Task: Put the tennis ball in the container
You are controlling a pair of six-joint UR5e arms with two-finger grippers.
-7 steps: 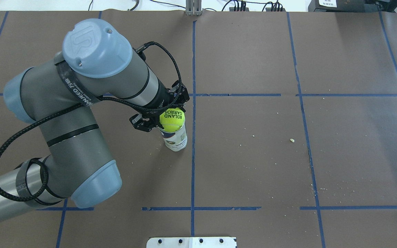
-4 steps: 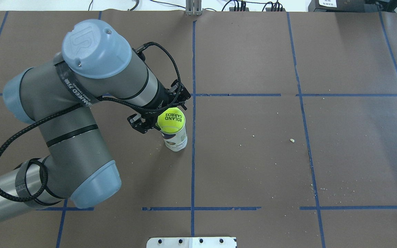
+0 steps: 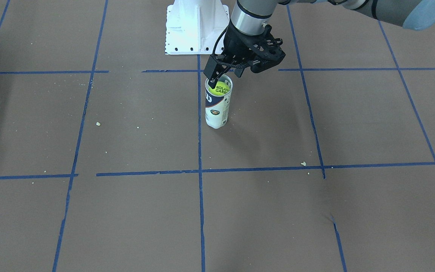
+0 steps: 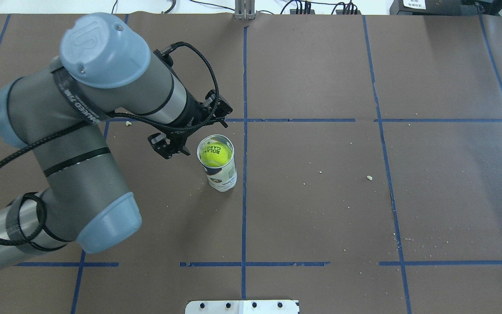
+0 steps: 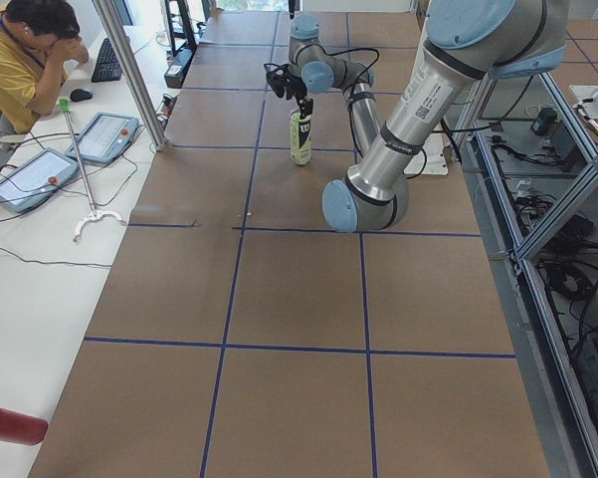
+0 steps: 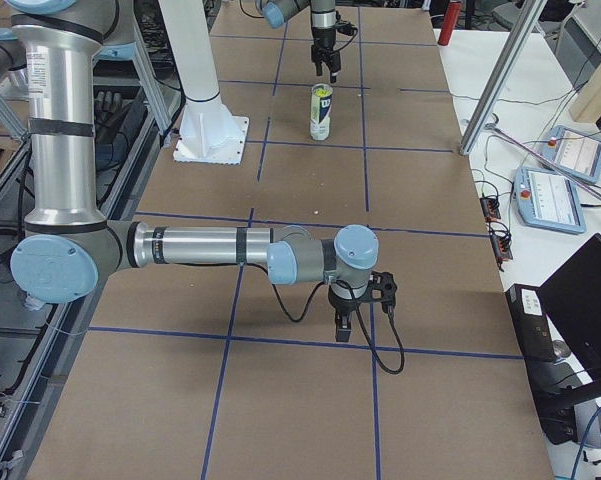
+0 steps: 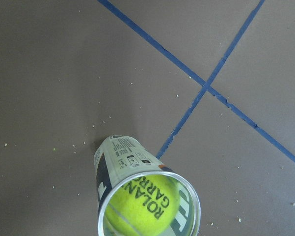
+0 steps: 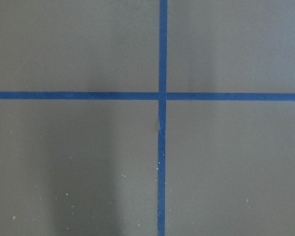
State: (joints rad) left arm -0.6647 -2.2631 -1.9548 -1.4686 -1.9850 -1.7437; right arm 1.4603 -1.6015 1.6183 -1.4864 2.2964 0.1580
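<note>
While the front-facing camera looks down on the bench, my left gripper hangs just above the container, off to one side of its rim. The jaws are spread wide and hold nothing. The tennis ball sits inside the container, just below the rim and apart from my fingers, though one fingertip hovers close over the rim's edge.

From overhead, the left gripper is beside the container's open mouth, not over it. The ball lies down in the mouth with its lettering up. The container stands upright just beside a blue tape line.

The left side view shows the container upright below the gripper.

In the right side view, my right gripper points down, well apart from the container. It is open.

My left wrist camera looks into the container, where the ball fills the tube. My right wrist camera shows bench and crossed tape.
</note>
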